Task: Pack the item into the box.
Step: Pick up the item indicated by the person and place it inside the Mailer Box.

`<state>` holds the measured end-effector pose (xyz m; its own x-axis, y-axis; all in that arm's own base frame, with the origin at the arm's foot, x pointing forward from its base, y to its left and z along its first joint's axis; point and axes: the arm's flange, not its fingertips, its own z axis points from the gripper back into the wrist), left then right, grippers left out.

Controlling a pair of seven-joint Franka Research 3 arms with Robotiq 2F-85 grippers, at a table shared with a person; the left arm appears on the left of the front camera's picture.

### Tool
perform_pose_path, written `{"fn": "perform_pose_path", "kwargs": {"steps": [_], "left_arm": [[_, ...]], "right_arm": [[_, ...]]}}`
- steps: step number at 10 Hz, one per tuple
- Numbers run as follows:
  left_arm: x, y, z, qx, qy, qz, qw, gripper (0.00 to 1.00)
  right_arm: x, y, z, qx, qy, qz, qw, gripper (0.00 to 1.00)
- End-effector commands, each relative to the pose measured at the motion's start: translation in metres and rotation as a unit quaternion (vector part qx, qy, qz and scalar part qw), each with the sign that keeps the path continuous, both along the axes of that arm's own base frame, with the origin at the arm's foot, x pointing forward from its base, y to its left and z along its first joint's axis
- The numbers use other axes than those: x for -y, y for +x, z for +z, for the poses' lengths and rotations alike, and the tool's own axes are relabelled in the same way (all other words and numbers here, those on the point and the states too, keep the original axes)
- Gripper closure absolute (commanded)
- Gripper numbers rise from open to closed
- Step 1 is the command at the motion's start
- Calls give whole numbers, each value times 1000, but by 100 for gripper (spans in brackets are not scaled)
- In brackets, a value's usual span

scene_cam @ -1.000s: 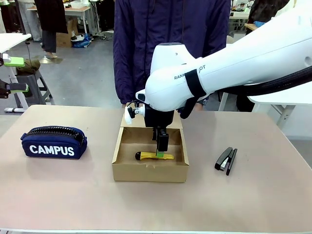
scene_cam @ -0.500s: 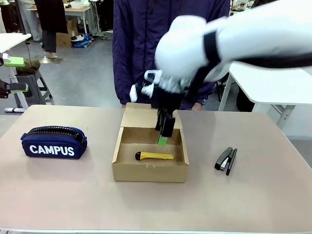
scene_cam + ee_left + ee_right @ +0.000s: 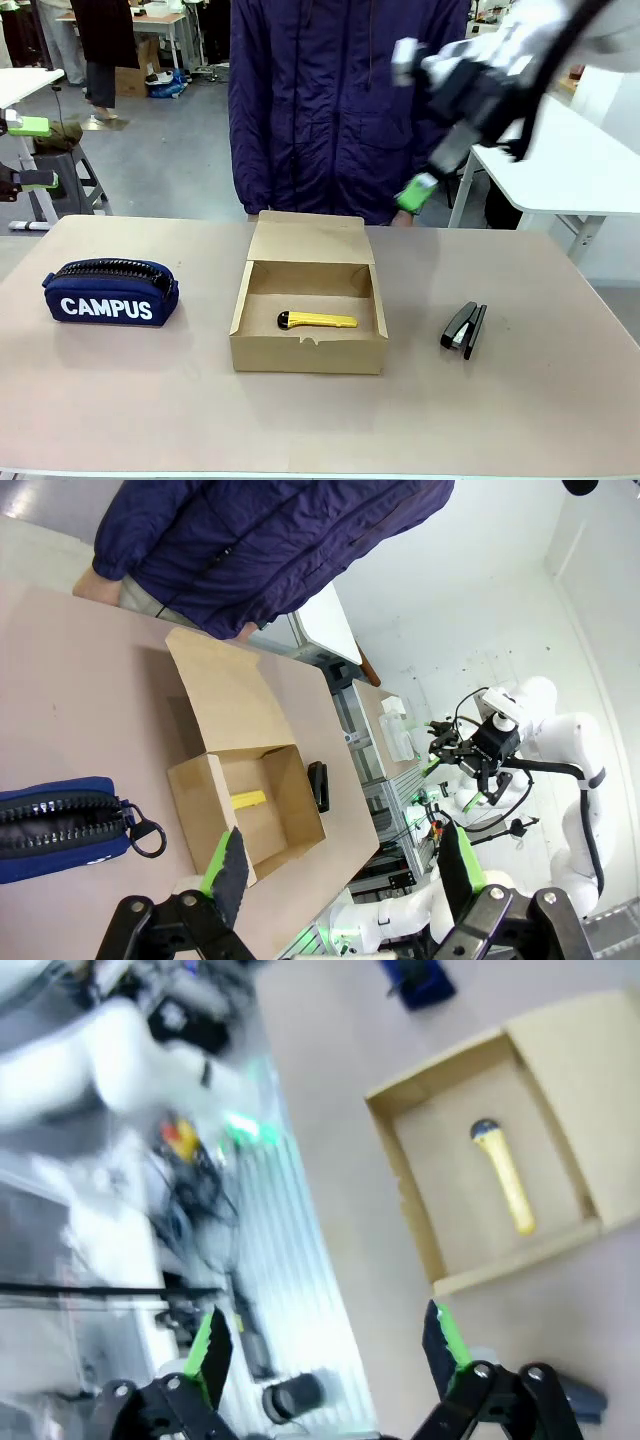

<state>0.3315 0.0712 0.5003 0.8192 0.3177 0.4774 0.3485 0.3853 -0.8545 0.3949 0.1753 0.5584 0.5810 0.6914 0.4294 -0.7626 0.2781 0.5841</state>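
Box (image 3: 307, 355): shallow, matte brown cardboard, rectangular. Its flap lid is hinged at the 12 o'clock edge and stands open.
Knife (image 3: 318, 320): a slim yellow bar with a rounded black end. It lies flat on the box floor, black end toward 9 o'clock.
Pencil case (image 3: 110, 292): navy fabric with a ribbed black zip, at 9 o'clock of the box, well apart.
Stapler (image 3: 464, 329): a black wedge at 3 o'clock of the box.
Right gripper (image 3: 420, 192): in the air at about 1 o'clock of the box, blurred. Its wrist view shows the green-padded fingers (image 3: 440, 1335) spread wide, holding nothing.
Left gripper (image 3: 342, 865): fingers spread wide, empty, touching nothing.
Views: the right wrist view looks down on the knife's whole length. The left wrist view gives a short yellow piece — the rest is probably behind the box wall.
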Motion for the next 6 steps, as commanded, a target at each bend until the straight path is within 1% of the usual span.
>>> {"fn": "perform_pose_path", "kwargs": {"steps": [1,2,3,4,5,6], "left_arm": [[3,0,-1,14,-8,0,1000,0],[3,0,-1,14,-8,0,1000,0],[3,0,-1,14,-8,0,1000,0],[3,0,-1,14,-8,0,1000,0],[3,0,-1,14,-8,0,1000,0],[3,0,-1,14,-8,0,1000,0]], "right_arm": [[75,-27,-14,-58,63,-127,988,0],[127,-37,-21,-106,80,-185,974,0],[177,-39,-34,-138,91,-247,955,0],[218,-42,-49,-175,130,-264,939,0],[251,-45,-66,-196,161,-299,920,0],[275,-50,-81,-197,201,-323,904,0]]}}
